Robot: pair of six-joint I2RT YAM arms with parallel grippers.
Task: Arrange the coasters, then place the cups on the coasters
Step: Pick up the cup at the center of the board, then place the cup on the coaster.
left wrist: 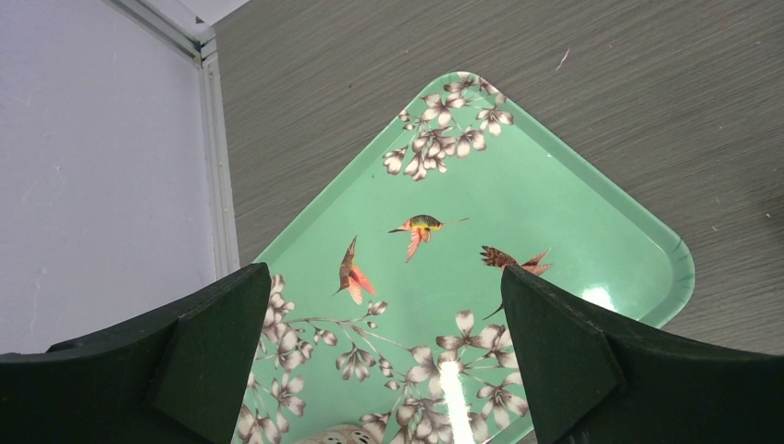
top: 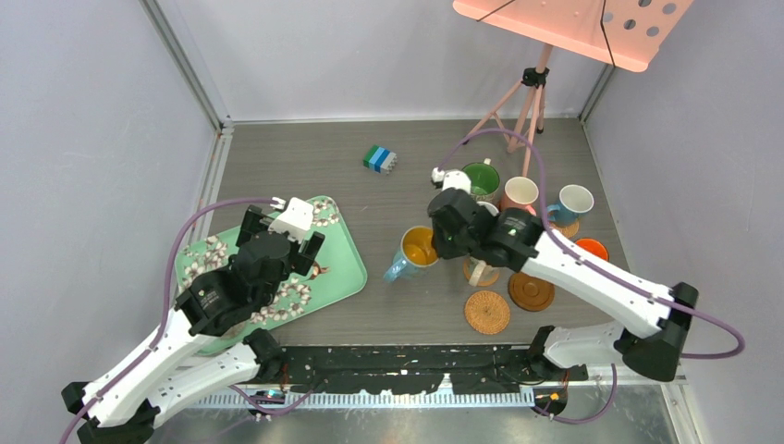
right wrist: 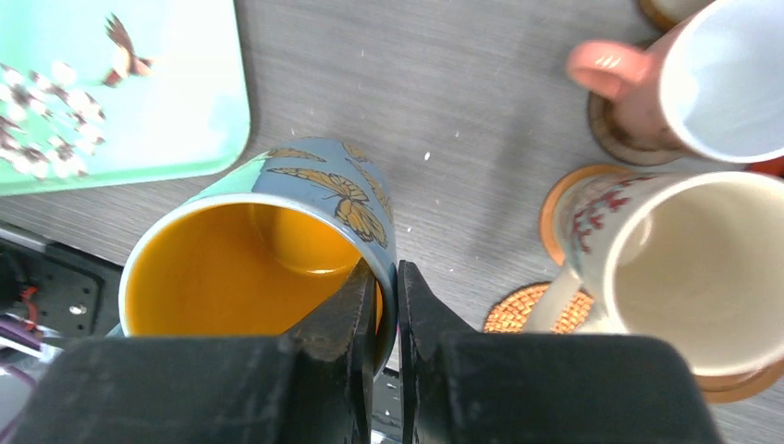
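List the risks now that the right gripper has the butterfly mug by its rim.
1. The right gripper pinches only the thin rim of the butterfly mug, one finger inside and one outside; the mug looks tilted, so it could swing or slip.
2. The free wicker coaster and dark wooden coaster lie close to the cream mug and pink mug; a loose carry could knock them.

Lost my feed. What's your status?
Right gripper shut on butterfly mug rim. Left gripper open over tray. Wicker coaster bare, path clear.
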